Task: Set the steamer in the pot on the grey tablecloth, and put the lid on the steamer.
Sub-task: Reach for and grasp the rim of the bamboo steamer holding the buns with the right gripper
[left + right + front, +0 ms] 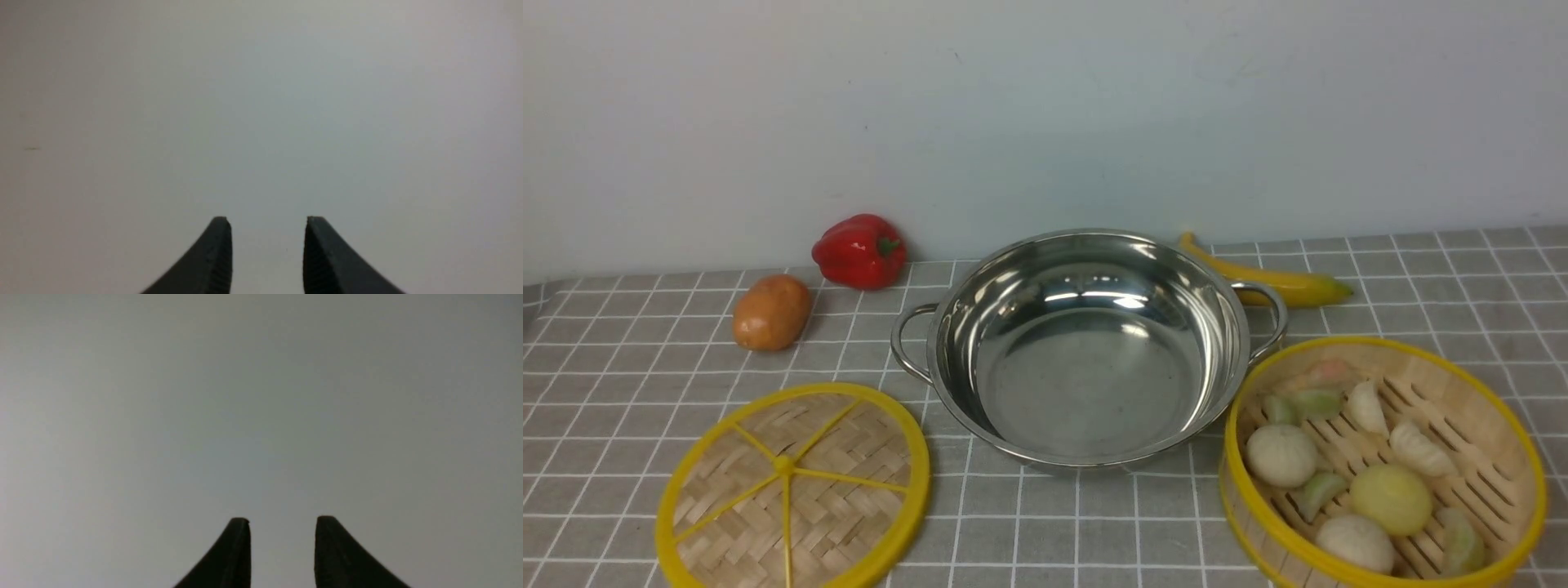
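Observation:
The shiny steel pot (1086, 351) stands empty in the middle of the grey tablecloth (1094, 523). The steamer (1380, 465), a yellow-rimmed bamboo basket holding several dumplings and buns, sits on the cloth to the pot's right, near the front edge. The flat woven lid (792, 486) with yellow spokes lies on the cloth to the pot's front left. Neither arm shows in the front view. My left gripper (267, 220) and my right gripper (282, 520) each show two dark fingertips apart, empty, facing only a plain grey wall.
A red bell pepper (859, 251) and a brown potato (771, 312) lie at the back left. A yellow banana (1274, 280) lies behind the pot's right handle. A pale wall closes the back of the table.

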You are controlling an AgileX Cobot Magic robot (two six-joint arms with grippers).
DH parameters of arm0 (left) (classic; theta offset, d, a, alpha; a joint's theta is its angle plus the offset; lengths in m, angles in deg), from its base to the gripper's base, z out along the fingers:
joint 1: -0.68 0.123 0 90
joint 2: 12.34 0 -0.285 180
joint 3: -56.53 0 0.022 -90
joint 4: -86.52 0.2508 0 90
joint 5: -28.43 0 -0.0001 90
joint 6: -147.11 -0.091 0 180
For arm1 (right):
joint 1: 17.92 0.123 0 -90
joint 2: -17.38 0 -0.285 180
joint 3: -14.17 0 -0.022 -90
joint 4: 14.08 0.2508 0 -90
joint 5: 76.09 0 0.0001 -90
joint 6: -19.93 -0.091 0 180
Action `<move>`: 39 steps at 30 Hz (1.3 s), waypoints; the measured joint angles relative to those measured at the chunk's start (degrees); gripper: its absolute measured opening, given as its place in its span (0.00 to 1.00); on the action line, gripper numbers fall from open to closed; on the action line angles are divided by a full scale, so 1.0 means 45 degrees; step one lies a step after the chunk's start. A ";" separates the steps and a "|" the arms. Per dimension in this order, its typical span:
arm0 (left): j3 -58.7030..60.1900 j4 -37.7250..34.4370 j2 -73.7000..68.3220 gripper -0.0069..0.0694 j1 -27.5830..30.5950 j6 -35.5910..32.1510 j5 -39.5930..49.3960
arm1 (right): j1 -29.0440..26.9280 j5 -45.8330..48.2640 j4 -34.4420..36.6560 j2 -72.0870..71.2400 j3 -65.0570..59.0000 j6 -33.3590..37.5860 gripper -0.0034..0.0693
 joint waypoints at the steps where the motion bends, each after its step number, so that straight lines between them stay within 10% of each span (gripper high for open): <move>1: -0.0483 0.0419 -0.0295 0.41 0.0000 -0.0124 0.0753 | 0.0000 0.0958 -0.0452 0.0373 0.0557 0.0055 0.38; 9: -0.5632 0.4328 -0.6101 0.41 0.0000 -0.0468 1.0991 | 0.0000 1.0839 -0.3746 0.6870 0.6292 0.0606 0.38; 15: -0.7183 0.5337 -0.9777 0.41 0.0000 -0.1468 1.4870 | 0.0000 1.4108 -0.3655 1.0907 0.7286 0.1727 0.38; 39: -0.7263 0.4883 -1.4210 0.41 0.0000 -0.3243 1.4350 | 0.0000 1.1744 -0.2340 1.8275 0.7300 0.3234 0.38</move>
